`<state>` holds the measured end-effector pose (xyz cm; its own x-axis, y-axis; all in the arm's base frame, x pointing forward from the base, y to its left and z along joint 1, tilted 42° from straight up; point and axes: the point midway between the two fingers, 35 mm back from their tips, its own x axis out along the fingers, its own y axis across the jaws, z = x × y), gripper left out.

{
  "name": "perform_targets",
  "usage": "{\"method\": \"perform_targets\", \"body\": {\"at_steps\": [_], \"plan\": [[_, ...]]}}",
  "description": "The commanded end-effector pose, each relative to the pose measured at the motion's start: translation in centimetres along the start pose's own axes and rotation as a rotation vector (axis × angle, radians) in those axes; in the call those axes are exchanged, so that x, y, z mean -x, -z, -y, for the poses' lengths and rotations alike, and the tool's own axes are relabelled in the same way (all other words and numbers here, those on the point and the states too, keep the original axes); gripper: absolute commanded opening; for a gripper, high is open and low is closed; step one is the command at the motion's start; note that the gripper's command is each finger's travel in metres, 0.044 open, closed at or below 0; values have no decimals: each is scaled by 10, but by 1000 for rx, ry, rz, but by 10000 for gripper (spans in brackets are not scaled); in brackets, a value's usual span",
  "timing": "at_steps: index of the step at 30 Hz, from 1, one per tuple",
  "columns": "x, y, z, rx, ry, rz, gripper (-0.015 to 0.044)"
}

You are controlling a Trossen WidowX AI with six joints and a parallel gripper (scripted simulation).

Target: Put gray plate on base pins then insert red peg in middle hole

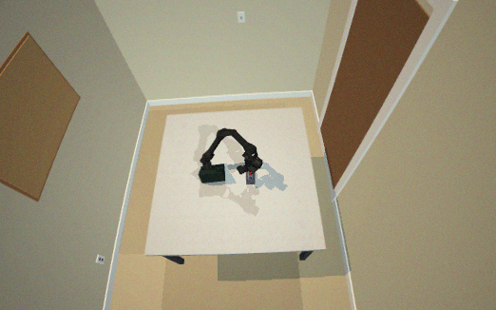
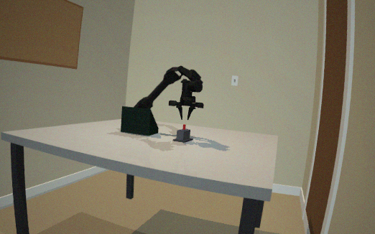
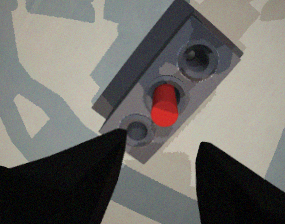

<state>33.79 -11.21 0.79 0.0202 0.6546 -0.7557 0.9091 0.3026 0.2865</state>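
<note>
Directly below the parted, empty gripper [image 2: 185, 118], the red peg [image 3: 165, 104] stands in the middle hole of the gray plate [image 3: 205, 36] on its base [image 2: 183, 139]; seemingly only retreat remains.

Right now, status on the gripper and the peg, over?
Gripper open, empty, above the plate. Red peg standing in the middle hole of the gray plate, plate flat on base. Nothing in the way.
</note>
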Motion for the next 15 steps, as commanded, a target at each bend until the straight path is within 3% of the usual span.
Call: {"method": "perform_targets", "body": {"at_steps": [1, 15], "plan": [[4, 0, 0, 4, 0, 4, 150], [12, 3, 0, 4, 0, 4, 150]]}}
